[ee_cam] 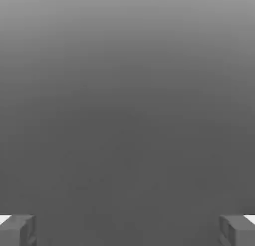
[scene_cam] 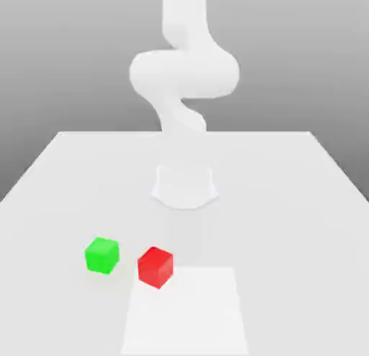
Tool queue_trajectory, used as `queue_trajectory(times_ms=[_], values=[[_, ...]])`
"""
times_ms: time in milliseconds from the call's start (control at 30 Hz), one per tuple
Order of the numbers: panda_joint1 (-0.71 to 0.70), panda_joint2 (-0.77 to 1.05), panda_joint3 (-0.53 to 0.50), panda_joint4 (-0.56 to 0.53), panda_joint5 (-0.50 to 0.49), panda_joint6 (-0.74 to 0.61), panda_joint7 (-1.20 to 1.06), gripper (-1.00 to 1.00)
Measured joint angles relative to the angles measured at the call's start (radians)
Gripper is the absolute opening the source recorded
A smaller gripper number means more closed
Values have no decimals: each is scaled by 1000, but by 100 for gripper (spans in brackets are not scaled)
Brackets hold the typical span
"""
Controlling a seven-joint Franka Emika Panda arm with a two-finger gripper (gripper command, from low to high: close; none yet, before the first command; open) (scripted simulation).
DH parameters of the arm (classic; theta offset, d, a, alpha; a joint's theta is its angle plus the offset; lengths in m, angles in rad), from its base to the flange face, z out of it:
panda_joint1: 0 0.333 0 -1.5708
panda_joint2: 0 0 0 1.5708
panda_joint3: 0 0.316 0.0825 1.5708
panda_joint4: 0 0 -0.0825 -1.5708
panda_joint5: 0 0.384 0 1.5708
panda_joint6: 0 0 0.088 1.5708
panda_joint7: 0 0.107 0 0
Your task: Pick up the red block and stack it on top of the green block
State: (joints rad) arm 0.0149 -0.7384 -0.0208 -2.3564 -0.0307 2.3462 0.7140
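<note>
**Q:** Nearest the exterior camera, what lies on the desk (scene_cam: 303, 203)?

**A:** A pale rectangular patch (scene_cam: 184, 311), slightly brighter than the white desk around it, reaches to the near edge. On its far corner on the exterior view's left sits the red block (scene_cam: 156, 267), a small plain cube resting flat on the desk. The green block (scene_cam: 101, 255), a cube of about the same size, rests near it toward the exterior view's left. The two are close but apart, with a strip of bare desk between them.

**Q:** And farther back?

**A:** A white robot arm (scene_cam: 184, 73) rises from a round base (scene_cam: 184, 187) at the middle of the desk, curving upward against a grey background. It is well apart from both blocks.

**Q:** What does the hand view give?

**A:** Two grey fingertips (ee_cam: 17, 230) of the tool (ee_cam: 127, 231) appear at opposite sides, set wide apart with nothing between them, so the tool is released. Beyond them is plain grey background, lighter at one end and darker at the other.
</note>
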Motion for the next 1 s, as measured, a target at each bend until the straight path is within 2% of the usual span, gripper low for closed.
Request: queue_trajectory(times_ms=[433,700,867,933,1000], values=[[75,317,-169,-293,-125,239,-476,0],[126,511,-297,-472,-145,388,-811,0],[166,647,-356,-562,-78,496,-1036,0],[186,720,-348,-561,12,556,-1110,0],[161,796,-287,-551,138,616,-1201,0]])
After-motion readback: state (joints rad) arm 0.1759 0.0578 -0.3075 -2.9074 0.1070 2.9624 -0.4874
